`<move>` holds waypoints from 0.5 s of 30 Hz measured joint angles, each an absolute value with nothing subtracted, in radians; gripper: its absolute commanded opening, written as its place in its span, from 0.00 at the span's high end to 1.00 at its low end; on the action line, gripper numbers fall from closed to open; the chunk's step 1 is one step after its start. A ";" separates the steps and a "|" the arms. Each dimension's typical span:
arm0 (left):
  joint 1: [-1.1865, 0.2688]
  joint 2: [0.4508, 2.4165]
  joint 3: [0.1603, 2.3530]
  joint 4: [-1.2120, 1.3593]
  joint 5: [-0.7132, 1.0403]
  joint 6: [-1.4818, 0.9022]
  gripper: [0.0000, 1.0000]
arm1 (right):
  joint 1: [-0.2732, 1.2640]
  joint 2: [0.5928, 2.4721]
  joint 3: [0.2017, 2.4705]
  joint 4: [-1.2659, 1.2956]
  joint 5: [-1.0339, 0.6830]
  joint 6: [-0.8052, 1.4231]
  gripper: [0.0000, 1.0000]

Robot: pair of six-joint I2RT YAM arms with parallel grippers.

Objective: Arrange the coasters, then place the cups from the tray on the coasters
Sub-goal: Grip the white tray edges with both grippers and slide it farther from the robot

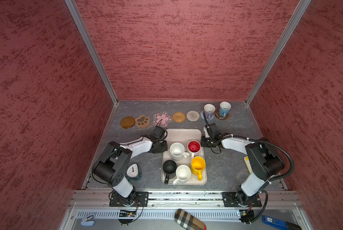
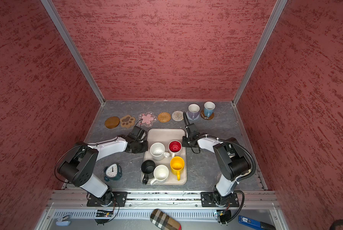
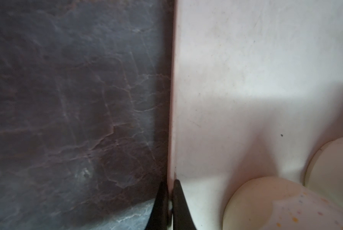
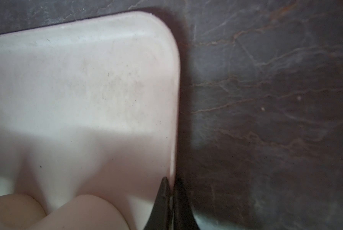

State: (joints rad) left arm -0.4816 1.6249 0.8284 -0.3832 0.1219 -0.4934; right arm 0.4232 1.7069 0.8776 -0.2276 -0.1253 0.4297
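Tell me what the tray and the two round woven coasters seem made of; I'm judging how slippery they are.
The tray: likely moulded plastic, matte beige; smooth rounded corners, low rim, faint scuffs. The golden-brown coaster: looks like coiled rattan; concentric woven rings. The whitish coaster: perhaps wound cotton cord; spiral pattern, too small to be sure.

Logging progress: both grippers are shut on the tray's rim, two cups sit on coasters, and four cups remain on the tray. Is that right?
The count is wrong: five, not four, stand on the tray, as both top views show: far white cup, red-lined cup, black cup, near white cup, yellow cup. The rest holds.
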 measured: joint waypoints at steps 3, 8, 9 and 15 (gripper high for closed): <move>-0.482 1.637 0.840 -0.384 0.124 -0.494 1.00 | 0.423 1.710 0.886 -0.234 -0.112 0.429 1.00; -0.482 1.695 0.888 -0.329 0.152 -0.494 1.00 | 0.406 1.734 0.916 -0.233 -0.041 0.416 1.00; -0.482 1.703 0.894 -0.319 0.155 -0.494 1.00 | 0.403 1.738 0.922 -0.233 -0.030 0.413 1.00; -0.482 1.743 0.930 -0.288 0.165 -0.497 1.00 | 0.394 1.760 0.949 -0.236 0.018 0.400 1.00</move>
